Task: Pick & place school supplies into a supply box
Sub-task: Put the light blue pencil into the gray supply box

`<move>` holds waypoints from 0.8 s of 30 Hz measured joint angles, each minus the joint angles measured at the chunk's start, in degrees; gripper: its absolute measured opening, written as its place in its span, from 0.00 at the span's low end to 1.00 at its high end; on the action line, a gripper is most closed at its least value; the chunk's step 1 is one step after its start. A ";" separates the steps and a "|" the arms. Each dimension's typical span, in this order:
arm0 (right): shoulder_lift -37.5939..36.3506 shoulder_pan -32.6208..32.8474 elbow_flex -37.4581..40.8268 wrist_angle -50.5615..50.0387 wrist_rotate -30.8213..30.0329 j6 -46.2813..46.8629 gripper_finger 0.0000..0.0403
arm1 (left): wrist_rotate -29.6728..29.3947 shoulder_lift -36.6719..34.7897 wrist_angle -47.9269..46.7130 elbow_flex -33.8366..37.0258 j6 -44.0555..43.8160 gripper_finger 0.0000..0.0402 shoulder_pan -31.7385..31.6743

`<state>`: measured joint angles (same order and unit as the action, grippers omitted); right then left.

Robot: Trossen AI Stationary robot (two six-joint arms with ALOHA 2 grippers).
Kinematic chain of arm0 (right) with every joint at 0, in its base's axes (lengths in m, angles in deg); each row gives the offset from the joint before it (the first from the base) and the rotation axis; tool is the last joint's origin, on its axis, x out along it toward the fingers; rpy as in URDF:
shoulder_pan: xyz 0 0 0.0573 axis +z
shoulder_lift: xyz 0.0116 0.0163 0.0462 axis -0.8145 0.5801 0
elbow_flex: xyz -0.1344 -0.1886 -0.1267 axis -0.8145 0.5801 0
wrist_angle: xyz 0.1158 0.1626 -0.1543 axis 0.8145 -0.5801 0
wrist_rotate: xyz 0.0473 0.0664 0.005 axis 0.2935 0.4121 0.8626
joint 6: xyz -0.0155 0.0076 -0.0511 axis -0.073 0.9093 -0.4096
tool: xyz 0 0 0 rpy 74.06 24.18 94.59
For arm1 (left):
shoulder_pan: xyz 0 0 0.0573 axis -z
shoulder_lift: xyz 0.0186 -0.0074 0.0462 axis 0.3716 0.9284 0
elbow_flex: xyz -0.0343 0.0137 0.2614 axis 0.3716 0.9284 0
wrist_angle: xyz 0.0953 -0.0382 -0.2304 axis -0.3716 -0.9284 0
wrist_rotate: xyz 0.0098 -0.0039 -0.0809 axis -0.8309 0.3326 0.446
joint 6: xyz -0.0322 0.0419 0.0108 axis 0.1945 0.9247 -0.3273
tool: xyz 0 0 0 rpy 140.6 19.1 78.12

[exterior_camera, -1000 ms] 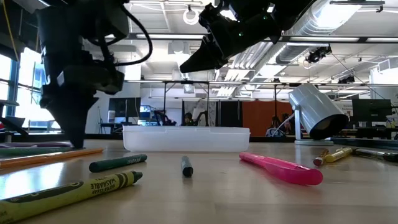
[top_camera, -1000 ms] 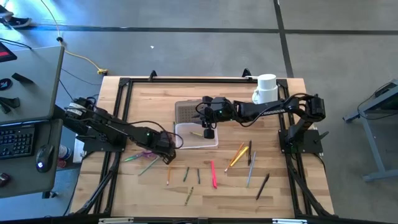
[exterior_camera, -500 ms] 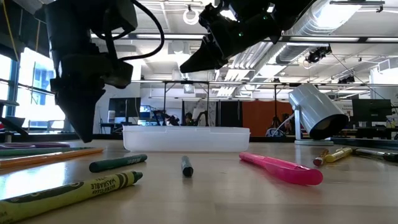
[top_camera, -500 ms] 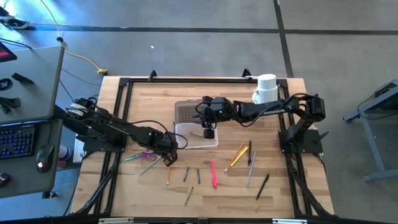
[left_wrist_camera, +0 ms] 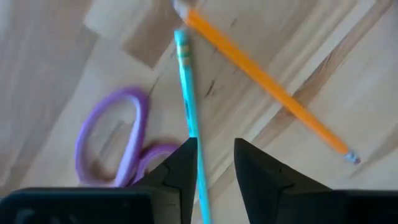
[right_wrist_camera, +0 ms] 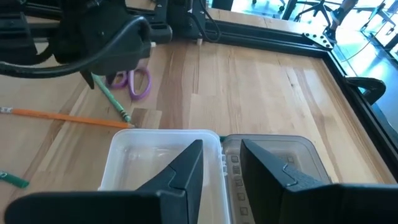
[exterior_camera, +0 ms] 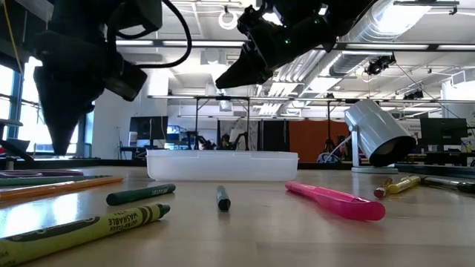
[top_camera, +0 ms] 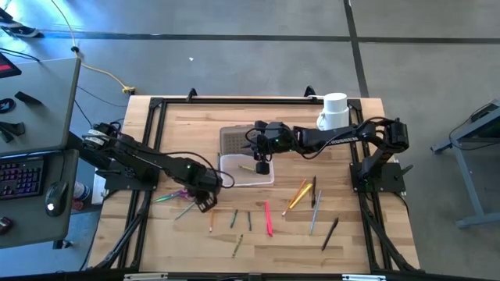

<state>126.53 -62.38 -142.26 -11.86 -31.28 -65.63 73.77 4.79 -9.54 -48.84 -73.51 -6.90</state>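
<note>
Your clear supply box [top_camera: 247, 170] sits mid-table, lid [top_camera: 234, 140] flung open behind it. Your right gripper [top_camera: 262, 166] hangs over it, fingers slightly apart, empty. Your left gripper [left_wrist_camera: 211, 163] hovers over a teal pencil [left_wrist_camera: 188, 115], fingers narrowly parted astride it, beside purple scissors [left_wrist_camera: 118, 140] and an orange pencil [left_wrist_camera: 264, 79].

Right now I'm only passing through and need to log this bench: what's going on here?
Two robot arms are sorting school supplies into a clear supply box whose lid lies open. The left gripper has its fingers open around a teal pencil, beside purple scissors and an orange pencil. The right gripper hovers open over the box. Crayons, pencils and a pink pen lie loose on the table.
</note>
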 joint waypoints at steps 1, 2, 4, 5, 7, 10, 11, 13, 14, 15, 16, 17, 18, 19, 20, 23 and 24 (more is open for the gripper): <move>0.00 0.00 0.00 0.02 0.02 -0.01 0.23 | -1.91 0.00 0.19 0.02 0.00 0.33 0.33; 0.00 0.00 0.00 0.02 0.00 0.01 0.23 | -4.11 0.02 0.11 0.04 -0.06 0.32 0.78; 0.00 0.00 0.00 0.02 0.00 -0.23 0.23 | -8.51 0.81 0.28 0.04 -0.35 0.31 2.04; 0.00 0.00 0.00 0.02 0.00 -0.55 0.23 | -9.81 1.30 0.22 0.06 -1.34 0.30 2.69; 0.00 0.00 0.00 0.02 0.00 -1.27 0.23 | -11.15 2.41 0.30 0.08 -3.79 0.30 3.94; 0.00 0.00 -0.02 0.02 0.02 -1.46 0.23 | -13.11 4.75 0.33 0.07 -6.85 0.29 5.94; 0.00 0.00 -0.02 0.02 0.00 -1.47 0.23 | -13.97 5.56 0.68 0.07 -7.43 0.29 6.45; 0.00 -0.02 -0.04 0.06 0.00 -1.47 0.23 | -14.76 7.38 1.80 0.07 -7.92 0.29 7.04; 0.00 -0.02 -0.05 0.06 0.00 -1.47 0.23 | -14.74 8.16 2.22 -0.03 -8.36 0.29 7.06; 0.00 -0.02 -0.07 0.06 0.00 -1.47 0.23 | -14.59 8.83 2.61 -0.07 -8.77 0.29 7.04; 0.00 -0.02 -0.07 0.08 0.01 -1.48 0.23 | -14.52 9.33 2.76 -0.17 -9.03 0.29 7.02; 0.00 -0.02 -0.07 0.08 0.02 -1.47 0.23 | -14.52 9.86 2.89 -0.16 -9.23 0.29 7.00; 0.00 -0.02 -0.07 0.13 0.00 -1.49 0.23 | -14.54 10.64 3.22 -0.15 -9.33 0.29 6.95; 0.00 -0.02 -0.07 0.15 0.02 -1.49 0.23 | -14.55 11.29 3.37 -0.15 -9.47 0.29 6.93; 0.00 -0.02 -0.07 0.23 0.00 -1.49 0.23 | -14.55 11.62 3.42 -0.20 -9.63 0.29 6.95; 0.00 -0.02 -0.07 0.29 0.02 -1.49 0.23 | -15.12 12.17 4.71 -0.10 -10.29 0.29 6.93; 0.00 -0.02 -0.07 0.35 0.01 -1.49 0.23 | -15.88 12.21 5.27 -0.09 -10.46 0.29 6.96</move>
<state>126.53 -62.40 -142.33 -11.51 -31.27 -67.12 57.89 17.00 -4.28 -48.93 -83.96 0.05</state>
